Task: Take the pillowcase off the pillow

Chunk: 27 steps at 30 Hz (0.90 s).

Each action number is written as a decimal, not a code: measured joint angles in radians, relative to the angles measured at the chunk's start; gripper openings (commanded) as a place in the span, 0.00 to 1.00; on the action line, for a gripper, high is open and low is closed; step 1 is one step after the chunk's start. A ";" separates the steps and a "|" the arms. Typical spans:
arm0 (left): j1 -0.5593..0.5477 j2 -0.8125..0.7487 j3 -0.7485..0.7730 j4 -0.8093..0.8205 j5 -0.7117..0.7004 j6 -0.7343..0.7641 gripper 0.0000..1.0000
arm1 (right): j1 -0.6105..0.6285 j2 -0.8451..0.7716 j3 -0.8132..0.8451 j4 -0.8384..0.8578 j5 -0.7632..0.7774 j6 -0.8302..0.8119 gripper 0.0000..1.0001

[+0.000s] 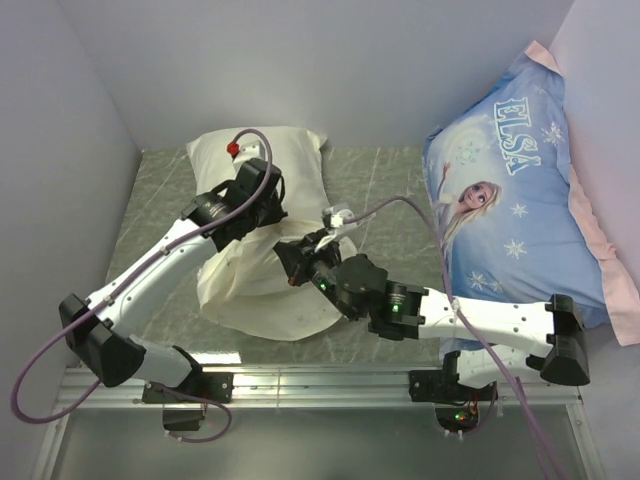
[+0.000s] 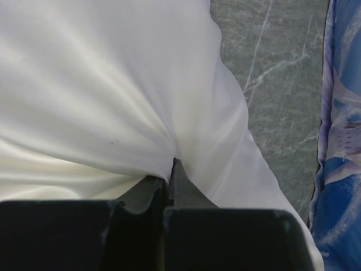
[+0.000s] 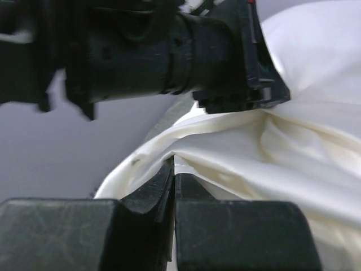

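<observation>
Roughly half done: plump white pillow [image 1: 265,150] protrudes at far end of grey marbled bench [image 1: 390,180], thin cream fabric pillowcase [image 1: 260,300] covers its near end; left pincer [image 2: 172,164] pinches pillowcase, right pincer [image 3: 174,164] pinches pillowcase, remainder to pull off.

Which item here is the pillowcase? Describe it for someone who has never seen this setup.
On the grey marbled table, left of the blue Elsa pillow, a white pillow lies at the middle. The pillowcase is the limp cream sack over its near end, pinched by the right end effector: plain, yellower and flatter than the plump pillow.
</observation>
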<state>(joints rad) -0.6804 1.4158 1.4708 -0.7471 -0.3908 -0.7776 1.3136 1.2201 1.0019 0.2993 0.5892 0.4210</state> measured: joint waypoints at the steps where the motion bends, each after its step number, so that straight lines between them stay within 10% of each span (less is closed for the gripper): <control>1: 0.000 -0.017 -0.019 0.005 0.000 0.002 0.05 | -0.008 0.020 0.018 -0.019 -0.010 0.000 0.00; 9: -0.003 -0.228 -0.173 0.041 -0.015 -0.010 0.58 | -0.117 0.129 0.035 -0.146 -0.158 0.027 0.00; 27: -0.121 -0.761 -0.536 0.177 0.064 -0.039 0.67 | -0.311 0.372 0.281 -0.250 -0.665 0.035 0.00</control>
<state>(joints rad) -0.8013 0.6544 0.9344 -0.5697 -0.3264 -0.8165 1.0027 1.5917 1.2827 0.0494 -0.0757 0.4557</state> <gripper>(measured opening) 0.626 0.009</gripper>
